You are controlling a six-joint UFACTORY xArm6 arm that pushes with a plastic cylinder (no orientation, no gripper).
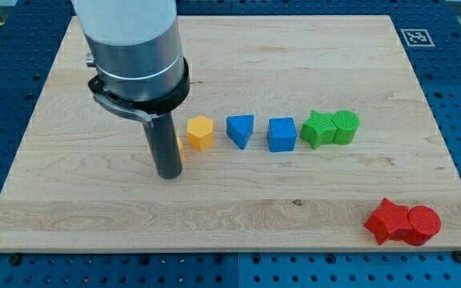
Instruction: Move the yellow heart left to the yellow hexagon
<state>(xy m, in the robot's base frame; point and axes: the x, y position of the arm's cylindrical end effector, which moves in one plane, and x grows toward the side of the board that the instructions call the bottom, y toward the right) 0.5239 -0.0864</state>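
The yellow hexagon (201, 133) sits on the wooden board (230, 216), left of centre. My tip (169, 173) stands just to its left, with the dark rod rising into the large grey arm housing. A thin yellow sliver (182, 146) shows at the rod's right edge, between the rod and the hexagon; it looks like the yellow heart, but most of it is hidden and its shape cannot be made out. The tip touches or nearly touches that sliver.
Right of the hexagon runs a row: a blue triangle (241, 130), a blue cube (282, 134), a green star (319, 130) and a green cylinder (346, 126) touching it. A red star (385, 222) and a red cylinder (423, 225) sit at bottom right.
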